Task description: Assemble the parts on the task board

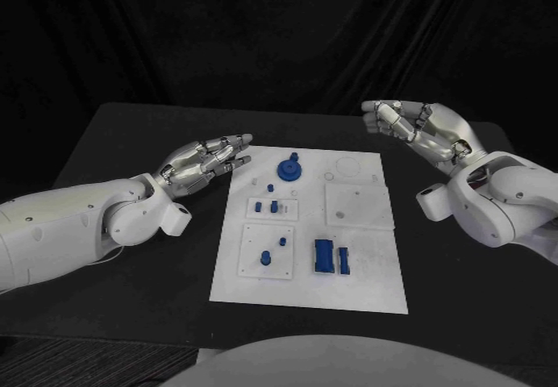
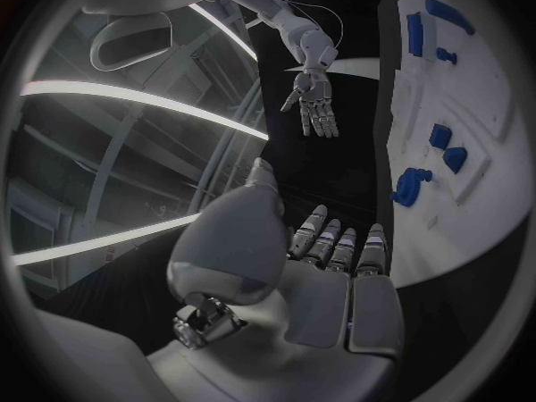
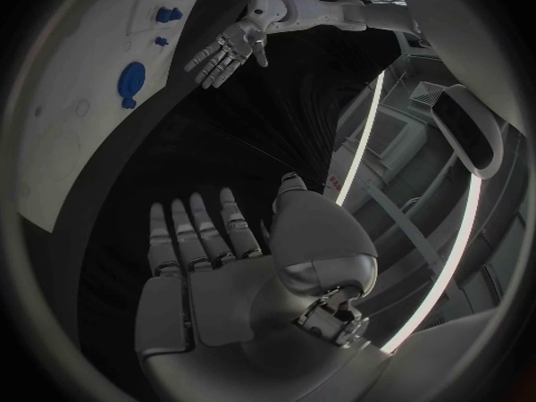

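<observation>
The white task board (image 1: 366,278) lies in the middle of the black table. On it sit a round blue part (image 1: 289,168) near the far end, two small blue blocks (image 1: 265,207) at the centre left, a small blue peg (image 1: 265,258), and two long blue blocks (image 1: 331,255) near the front. My left hand (image 1: 206,164) hovers just left of the board's far left corner, fingers spread, holding nothing. My right hand (image 1: 416,129) is raised beyond the board's far right corner, fingers apart and empty. The left wrist view shows the board (image 2: 469,143) and my right hand (image 2: 313,103).
The black table (image 1: 128,145) reaches out on both sides of the board, with bare room to the left and right. The board carries square recessed plates (image 1: 352,201) and a ring outline (image 1: 344,167). In the right wrist view the round blue part (image 3: 130,83) appears.
</observation>
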Action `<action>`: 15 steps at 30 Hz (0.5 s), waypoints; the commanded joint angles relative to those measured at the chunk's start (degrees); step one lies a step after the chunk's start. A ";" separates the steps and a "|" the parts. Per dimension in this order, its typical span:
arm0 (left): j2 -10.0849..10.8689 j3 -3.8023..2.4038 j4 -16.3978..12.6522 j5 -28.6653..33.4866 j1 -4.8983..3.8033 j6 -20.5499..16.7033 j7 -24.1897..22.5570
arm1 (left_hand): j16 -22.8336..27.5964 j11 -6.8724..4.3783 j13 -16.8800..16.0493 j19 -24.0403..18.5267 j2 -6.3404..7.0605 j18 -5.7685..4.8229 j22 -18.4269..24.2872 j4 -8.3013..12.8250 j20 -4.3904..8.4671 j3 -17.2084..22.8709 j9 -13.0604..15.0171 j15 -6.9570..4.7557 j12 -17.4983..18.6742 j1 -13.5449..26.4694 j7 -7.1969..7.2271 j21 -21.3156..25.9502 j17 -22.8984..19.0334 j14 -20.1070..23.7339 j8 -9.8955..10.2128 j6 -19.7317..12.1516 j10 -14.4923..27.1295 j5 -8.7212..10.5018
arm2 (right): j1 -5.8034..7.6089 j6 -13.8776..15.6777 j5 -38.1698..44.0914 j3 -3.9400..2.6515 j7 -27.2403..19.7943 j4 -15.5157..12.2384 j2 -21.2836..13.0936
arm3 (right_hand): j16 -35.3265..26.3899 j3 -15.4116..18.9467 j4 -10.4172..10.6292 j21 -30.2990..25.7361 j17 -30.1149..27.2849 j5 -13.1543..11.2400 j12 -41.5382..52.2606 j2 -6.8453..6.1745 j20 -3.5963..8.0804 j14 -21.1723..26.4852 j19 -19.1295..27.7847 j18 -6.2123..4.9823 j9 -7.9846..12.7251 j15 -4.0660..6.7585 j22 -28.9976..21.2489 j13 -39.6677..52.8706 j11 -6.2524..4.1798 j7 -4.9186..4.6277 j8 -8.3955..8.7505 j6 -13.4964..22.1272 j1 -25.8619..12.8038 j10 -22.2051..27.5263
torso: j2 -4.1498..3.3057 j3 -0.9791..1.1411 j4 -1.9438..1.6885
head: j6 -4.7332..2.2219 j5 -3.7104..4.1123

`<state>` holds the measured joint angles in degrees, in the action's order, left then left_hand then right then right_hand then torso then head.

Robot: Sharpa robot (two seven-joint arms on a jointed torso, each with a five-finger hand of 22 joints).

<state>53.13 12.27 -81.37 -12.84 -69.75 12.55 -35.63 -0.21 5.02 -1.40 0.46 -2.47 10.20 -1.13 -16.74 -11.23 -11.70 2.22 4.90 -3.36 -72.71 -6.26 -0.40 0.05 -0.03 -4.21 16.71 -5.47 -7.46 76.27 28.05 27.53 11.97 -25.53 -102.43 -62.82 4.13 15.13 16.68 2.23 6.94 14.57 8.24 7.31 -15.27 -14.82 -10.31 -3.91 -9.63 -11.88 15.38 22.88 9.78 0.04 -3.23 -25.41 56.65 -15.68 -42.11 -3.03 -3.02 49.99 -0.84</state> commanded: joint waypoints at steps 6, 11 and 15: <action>-0.21 -0.03 -0.45 -5.03 0.72 -10.44 -13.46 | 0.21 -4.40 0.60 -0.41 9.07 0.18 0.90 -0.46 1.88 4.23 -0.53 -2.66 1.75 4.66 4.00 0.33 -0.05 0.03 1.82 -4.15 2.71 4.52 | -4.81 -2.56 -2.24 -0.02 -15.45 4.41 2.18 | -4.13 0.15 0.13 -2.14 -6.94 -2.16 -5.49 -0.42 0.61 14.82 10.24 -2.16 7.82 5.73 -14.78 -19.20 -9.90 8.68 1.96 16.34 1.75 14.82 | 0.11 0.06 0.48 | 0.01 -0.32; -0.44 -0.03 -0.38 -5.58 0.84 -11.47 -14.24 | 0.21 -6.95 0.87 -0.46 7.17 0.07 1.13 -0.40 3.10 5.19 -0.73 -3.25 2.49 5.47 6.45 0.40 -0.05 0.03 2.62 -5.84 3.98 4.50 | -5.99 -3.69 -2.26 -0.02 -16.04 5.42 2.66 | -4.13 0.00 0.09 -2.22 -6.94 -2.58 -5.77 -0.28 1.50 14.82 10.30 -3.03 8.28 6.43 -15.28 -20.59 -10.47 8.16 1.99 16.46 1.19 15.25 | 0.17 0.23 1.21 | 0.01 -1.30; -0.53 -0.03 -0.36 -5.75 0.88 -11.45 -14.29 | 0.21 -6.10 0.78 -0.46 4.97 -0.02 1.13 -0.30 3.25 6.08 -0.45 -3.23 2.32 4.84 5.33 0.40 -0.05 0.03 2.28 -3.60 3.72 3.69 | -6.40 -4.55 -2.27 -0.02 -15.68 5.83 3.05 | -4.13 -0.13 0.00 -2.20 -6.94 -2.36 -5.54 0.31 1.90 14.82 10.29 -3.67 8.31 6.14 -15.20 -20.92 -9.65 7.09 1.96 16.25 1.47 15.28 | 0.06 0.30 0.71 | 0.01 -0.71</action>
<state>52.60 12.26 -81.69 -17.06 -68.99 2.71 -38.33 -0.21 -1.36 -0.60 0.06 2.87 10.20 -0.05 -17.07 -8.37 -5.89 1.66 1.83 -1.25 -67.92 -0.92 -0.19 0.08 -0.01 -1.77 12.81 -1.74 -3.67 70.00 25.32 25.63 12.01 -38.31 -96.63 -59.90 0.20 15.25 16.83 0.32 0.05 12.17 2.71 7.14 -13.65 -0.02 -0.05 -6.96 -1.40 -5.83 0.13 2.05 -0.29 7.46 -1.49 -9.31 58.10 -0.49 -41.95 -2.80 -2.11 49.99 -1.88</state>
